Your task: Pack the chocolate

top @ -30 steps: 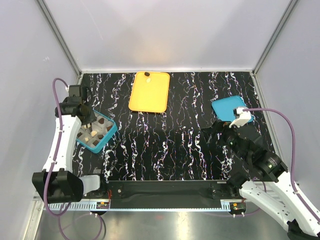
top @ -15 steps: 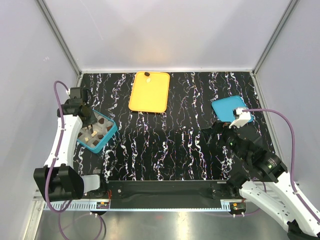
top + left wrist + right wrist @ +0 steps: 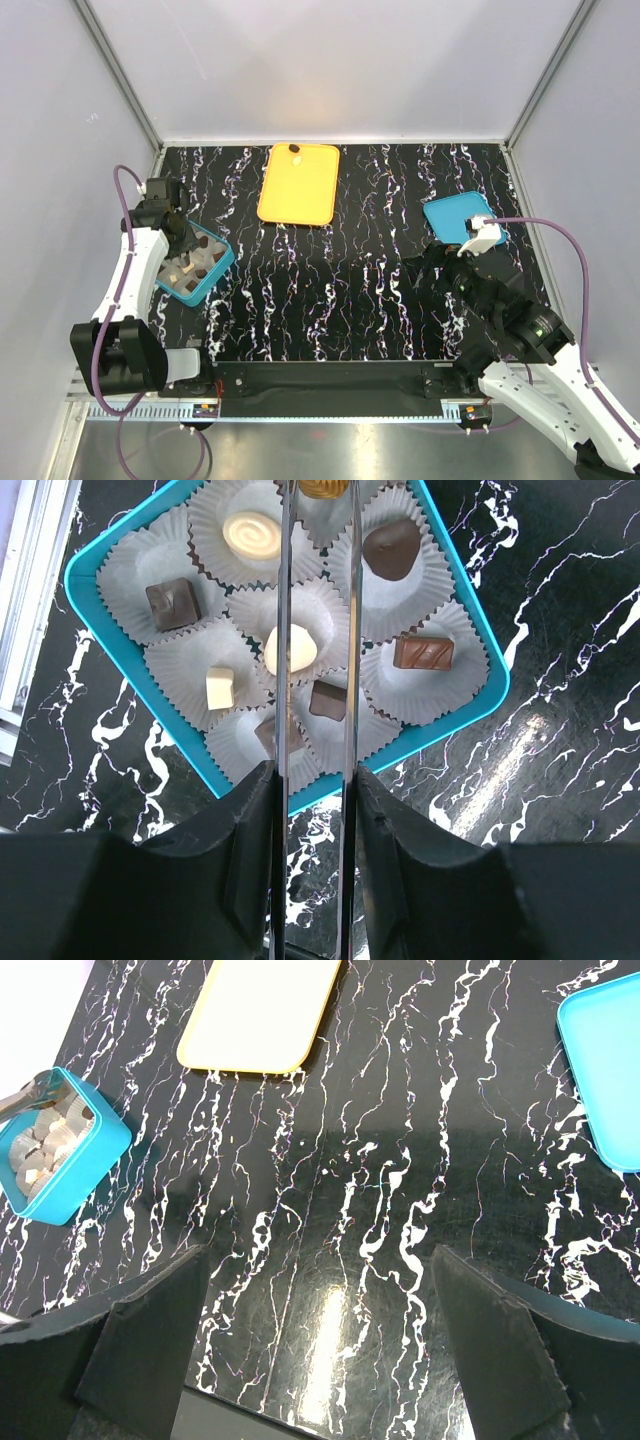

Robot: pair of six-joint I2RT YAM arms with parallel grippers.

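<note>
The teal compartmented box [image 3: 90,572] lies under my left gripper [image 3: 315,792]; it also shows at the table's left [image 3: 222,262]. White paper cups in it hold several chocolates, among them a white swirl round [image 3: 252,533], a dark dome [image 3: 390,548] and a cream round [image 3: 290,648]. The left gripper is shut on metal tongs [image 3: 283,630], whose open tips are at a golden-brown piece [image 3: 322,487] in one of the box's far cups. A dark piece [image 3: 296,149] lies on the orange tray [image 3: 298,190]. My right gripper [image 3: 320,1290] is open and empty above bare table.
A flat teal lid [image 3: 455,215] lies at the right, beside my right arm; it also shows in the right wrist view [image 3: 605,1070]. Grey walls close the table on three sides. The box sits close to the left wall.
My left wrist has moved down over the box. The right arm has not moved.
</note>
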